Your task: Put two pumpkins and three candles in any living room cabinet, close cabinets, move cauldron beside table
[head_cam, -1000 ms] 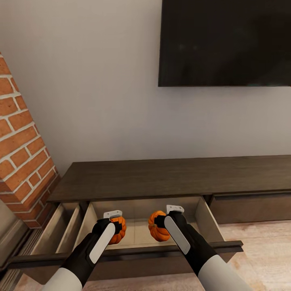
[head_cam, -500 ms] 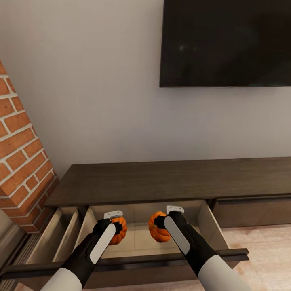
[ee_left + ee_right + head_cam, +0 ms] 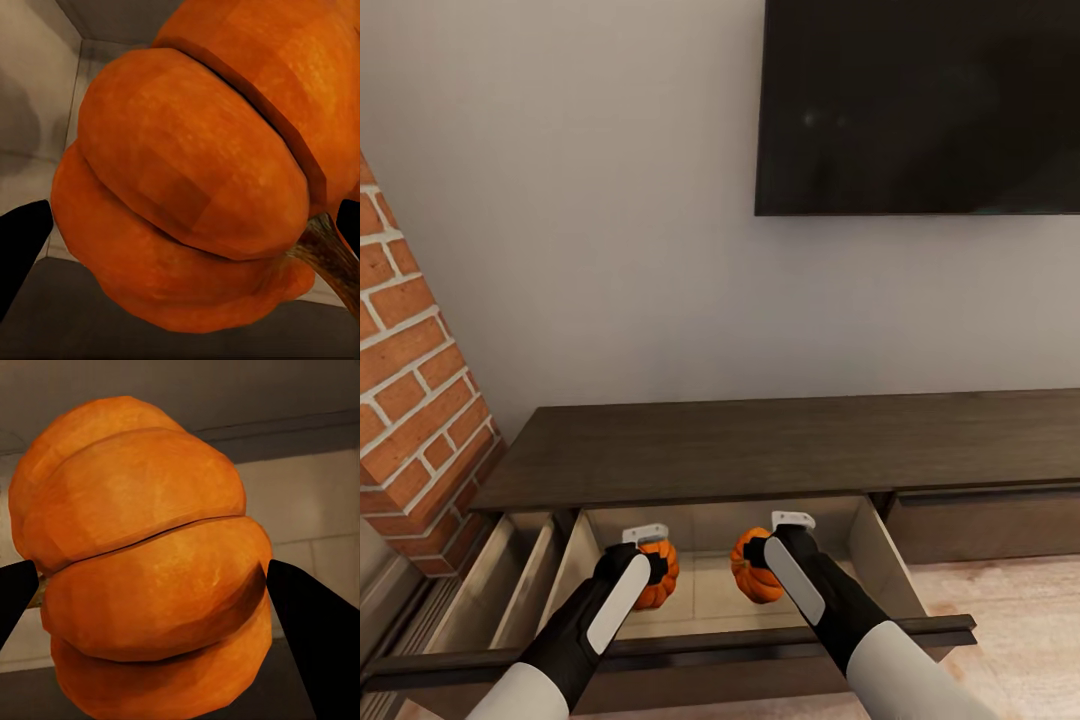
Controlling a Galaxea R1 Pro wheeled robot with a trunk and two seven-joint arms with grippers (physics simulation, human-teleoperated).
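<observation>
I face a plain pale wall with a dark television [image 3: 920, 105] mounted at upper right and a brick column [image 3: 410, 370] at the left. Along the wall runs the long, low, dark brown cabinet [image 3: 780, 445], standing on a light wood floor [image 3: 1010, 600]. Its wide drawer [image 3: 870, 550] is pulled open toward me, showing pale insides, and a narrower open drawer [image 3: 510, 580] sits beside it on the left.

My left claw [image 3: 650, 560] is clamped on one pumpkin [image 3: 660, 578], and my right claw [image 3: 760, 555] is clamped on the other pumpkin [image 3: 752, 580]. Both pumpkins hang inside the wide drawer, side by side but apart. The left wrist camera shows its pumpkin tipped sideways, brown stem [image 3: 330, 255] pointing off to one side
</observation>
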